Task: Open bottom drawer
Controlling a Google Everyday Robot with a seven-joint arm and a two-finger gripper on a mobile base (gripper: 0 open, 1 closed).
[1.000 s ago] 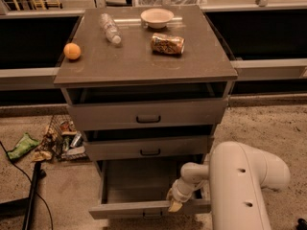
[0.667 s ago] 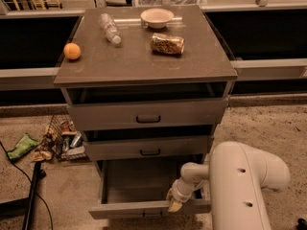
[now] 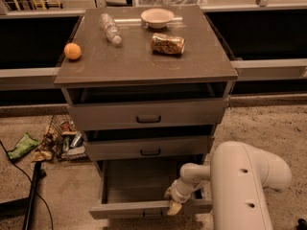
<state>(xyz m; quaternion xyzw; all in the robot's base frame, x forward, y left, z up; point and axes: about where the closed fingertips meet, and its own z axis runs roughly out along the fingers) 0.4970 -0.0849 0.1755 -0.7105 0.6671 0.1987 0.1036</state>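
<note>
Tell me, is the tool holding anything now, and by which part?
It cannot be told. The tool sits at the top edge of the front of the open bottom drawer, right of its middle.

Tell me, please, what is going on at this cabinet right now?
The robot is working on the bottom drawer, which stands pulled well out beyond the middle drawer above it. The arm reaches down from the right, and the gripper is at the drawer's front edge, just right of its small handle. On the cabinet top sit an orange, a plastic bottle, a bowl and a can, none being handled.
</note>
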